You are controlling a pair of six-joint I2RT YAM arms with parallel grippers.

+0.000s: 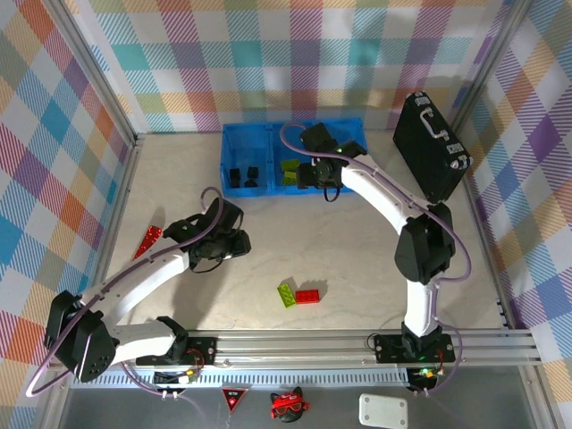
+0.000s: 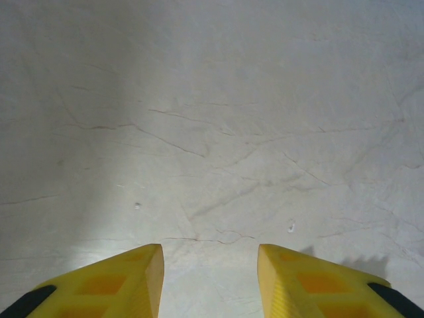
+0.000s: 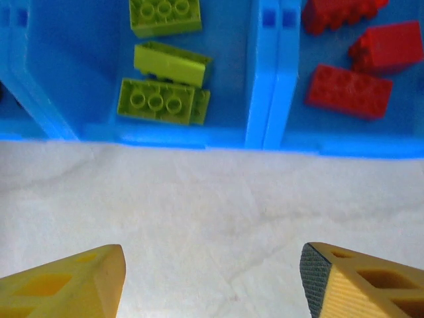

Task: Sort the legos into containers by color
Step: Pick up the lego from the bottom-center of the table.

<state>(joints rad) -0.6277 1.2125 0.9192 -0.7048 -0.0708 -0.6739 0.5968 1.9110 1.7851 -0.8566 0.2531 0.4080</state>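
Green legos, red legos lay in separate containers, per color. Right gripper hovered just before containers, wide, empty; left gripper farther off, narrow gap, empty.

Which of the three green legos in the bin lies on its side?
The middle lego: it shows only smooth faces, while the upper lego and the lower lego have their hollow undersides facing the camera.

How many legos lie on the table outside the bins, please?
2: a green lego and a red lego, side by side on the table, front middle; others may be hidden.
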